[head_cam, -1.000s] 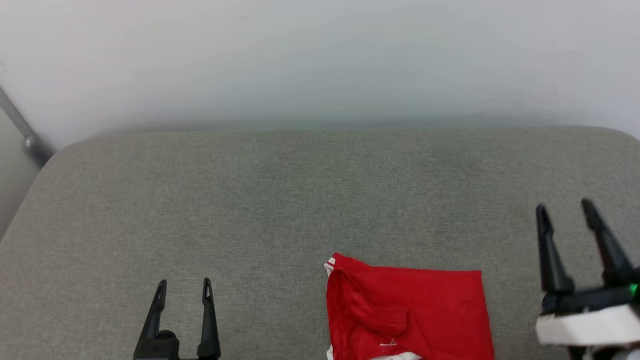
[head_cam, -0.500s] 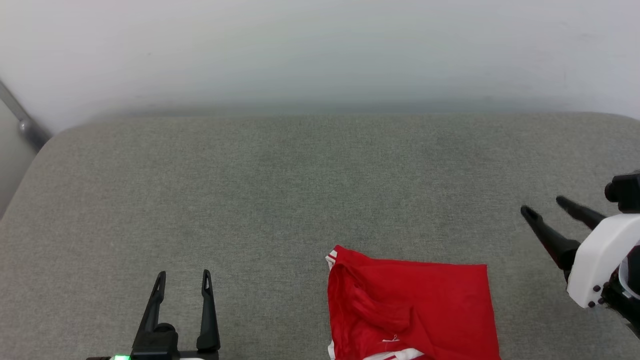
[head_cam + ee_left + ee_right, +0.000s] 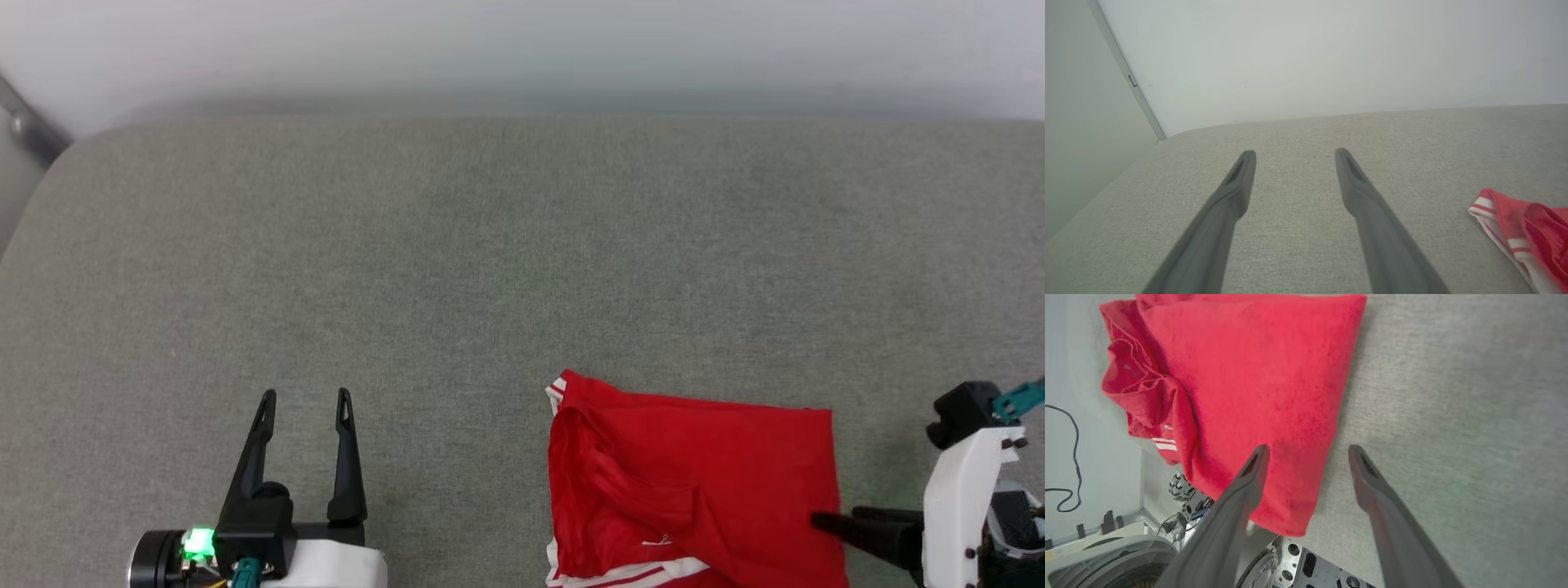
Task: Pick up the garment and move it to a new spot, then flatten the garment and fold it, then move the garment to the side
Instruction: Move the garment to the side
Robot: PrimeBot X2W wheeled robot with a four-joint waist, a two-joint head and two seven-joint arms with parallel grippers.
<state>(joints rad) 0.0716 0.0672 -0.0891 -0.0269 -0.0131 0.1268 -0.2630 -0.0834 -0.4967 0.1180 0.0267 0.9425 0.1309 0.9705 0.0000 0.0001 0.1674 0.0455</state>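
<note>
The garment (image 3: 694, 482) lies as a rough red slab at the near edge of the tabletop (image 3: 490, 245), right of the middle. Its plain side is up, and striped trim shows at the far left corner and along the near side. In my right wrist view one corner seems to hang past the tabletop's edge.

It sits on my right, so I judge my right hand (image 3: 1308, 449) is the one to lift it. That hand is low at the cloth's right edge, pointing in toward it. It is spread wide and grasps nothing. One finger (image 3: 1245, 482) is over the red cloth, the other over bare grey, with the edge between them. Whether a finger presses the cloth I cannot tell.

My left hand (image 3: 306, 395) hovers well apart to the left over bare tabletop, also spread wide and empty. I judge it has no part in this step.
</note>
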